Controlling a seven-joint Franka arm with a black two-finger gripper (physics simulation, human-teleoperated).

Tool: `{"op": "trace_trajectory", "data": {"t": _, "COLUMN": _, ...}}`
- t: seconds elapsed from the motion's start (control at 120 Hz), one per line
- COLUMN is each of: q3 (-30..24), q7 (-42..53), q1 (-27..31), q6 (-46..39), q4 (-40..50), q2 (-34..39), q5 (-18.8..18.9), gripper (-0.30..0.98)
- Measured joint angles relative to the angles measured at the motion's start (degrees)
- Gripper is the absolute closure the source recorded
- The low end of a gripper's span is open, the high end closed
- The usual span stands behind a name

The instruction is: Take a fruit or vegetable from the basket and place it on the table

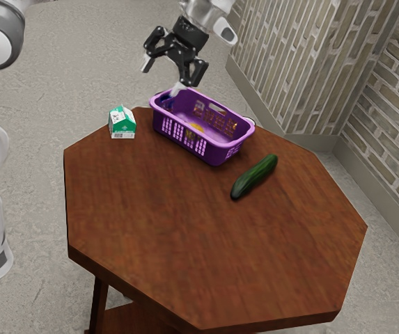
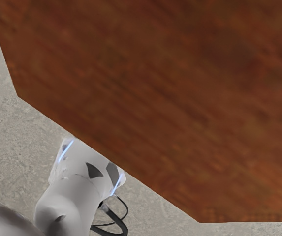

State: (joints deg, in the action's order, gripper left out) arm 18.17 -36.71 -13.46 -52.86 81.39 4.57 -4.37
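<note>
cucumber [image 1: 254, 177] lies on the table [image 1: 185, 223] near the basket [image 1: 185, 137], below and well apart from the wide-spread claw [image 1: 162, 76].

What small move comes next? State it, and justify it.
Probably ease the end effector up, away from the basket: it stands open and empty, and a cucumber lies on the table outside the basket, so another pick seems unneeded.

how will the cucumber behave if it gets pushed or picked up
The cucumber is long and round-sided, so a sideways push would probably roll it. Its smooth-looking skin may slip in a grip. Its thick body should likely stay stiff when lifted.
</note>
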Motion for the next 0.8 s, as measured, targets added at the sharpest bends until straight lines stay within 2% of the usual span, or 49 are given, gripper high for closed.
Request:
{"op": "trace_trajectory", "data": {"t": 0.075, "q3": 0.7, "q7": -10.4, "q1": 2.2, "q6": -9.3, "q4": 1.5, "q2": 0.5, "q5": -0.7, "gripper": 0.0}}
{"op": "trace_trajectory", "data": {"t": 0.15, "q3": 0.3, "q7": -18.8, "q1": 1.7, "q6": -15.7, "q4": 2.0, "q2": 0.9, "q5": -1.4, "gripper": 0.0}}
{"op": "trace_trajectory", "data": {"t": 0.225, "q3": 0.6, "q7": -26.0, "q1": -0.2, "q6": -17.9, "q4": 2.4, "q2": 2.6, "q5": -3.3, "gripper": 0.0}}
{"op": "trace_trajectory", "data": {"t": 0.333, "q3": 0.8, "q7": -33.6, "q1": 0.1, "q6": -19.0, "q4": 2.0, "q2": 3.4, "q5": -4.6, "gripper": 0.0}}
{"op": "trace_trajectory", "data": {"t": 0.433, "q3": 2.5, "q7": -36.4, "q1": 0.8, "q6": -19.7, "q4": 1.9, "q2": 1.5, "q5": -5.2, "gripper": 0.0}}
{"op": "trace_trajectory", "data": {"t": 0.525, "q3": 6.2, "q7": -37.6, "q1": 0.7, "q6": -20.2, "q4": 1.9, "q2": -0.9, "q5": -6.7, "gripper": 0.0}}
{"op": "trace_trajectory", "data": {"t": 0.658, "q3": 8.4, "q7": -38.8, "q1": 3.6, "q6": -20.6, "q4": 2.0, "q2": -2.7, "q5": -8.9, "gripper": 0.0}}
{"op": "trace_trajectory", "data": {"t": 0.8, "q3": 12.1, "q7": -37.1, "q1": 4.8, "q6": -21.7, "q4": 2.6, "q2": -4.8, "q5": -10.4, "gripper": 0.0}}
